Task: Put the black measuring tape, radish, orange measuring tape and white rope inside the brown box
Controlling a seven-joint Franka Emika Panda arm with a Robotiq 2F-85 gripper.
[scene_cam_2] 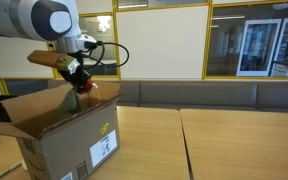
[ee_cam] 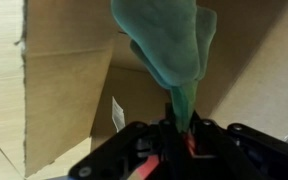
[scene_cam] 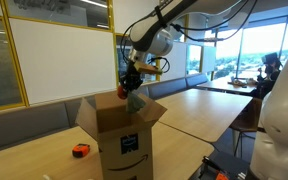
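Note:
My gripper [scene_cam: 132,82] hangs over the open top of the brown box [scene_cam: 124,140] and is shut on the radish [scene_cam: 135,93]. The radish's green stem sits between the fingers and its green end hangs down. In the wrist view the green end [ee_cam: 169,45] hangs from the jaws [ee_cam: 180,128] above the box's inside [ee_cam: 74,70]. In an exterior view the gripper [scene_cam_2: 80,78] holds the radish [scene_cam_2: 83,86] just above the box [scene_cam_2: 69,145]. The orange measuring tape [scene_cam: 81,150] lies on the table beside the box. The black measuring tape is not in view.
The box stands on a wooden table [scene_cam: 194,110] with its four flaps open. A padded bench [scene_cam_2: 204,95] and glass walls run behind the table. A white tag hangs from the radish.

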